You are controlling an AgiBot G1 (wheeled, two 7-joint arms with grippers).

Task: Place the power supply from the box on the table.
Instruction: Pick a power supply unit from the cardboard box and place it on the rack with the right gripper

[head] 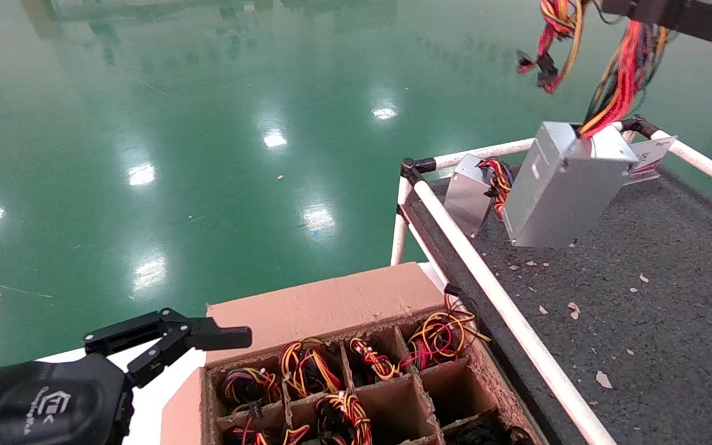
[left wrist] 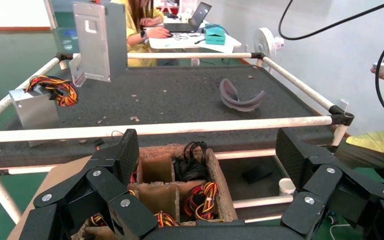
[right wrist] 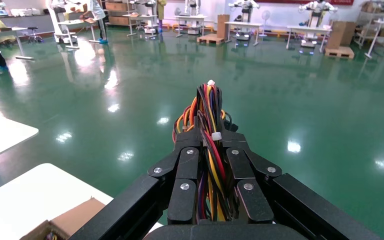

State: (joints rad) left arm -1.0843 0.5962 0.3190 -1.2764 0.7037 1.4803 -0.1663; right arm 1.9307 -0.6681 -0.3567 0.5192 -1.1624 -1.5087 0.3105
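We've got the right tool (right wrist: 211,187) pinching the wire bundle (head: 618,77), the power supply (head: 563,185) dangling tilted over the worktop (head: 671,321). Wires may slip, dropping it onto its neighbour (head: 470,191). Left tool (left wrist: 205,172) spread above the box (head: 306,309).

The left gripper (left wrist: 207,165) has matte black angular linkage fingers (left wrist: 122,155) with round silver screws and textured pads. A black glossy wrist housing (head: 41,402) carries a white logo. The right gripper (right wrist: 211,150) is built the same.
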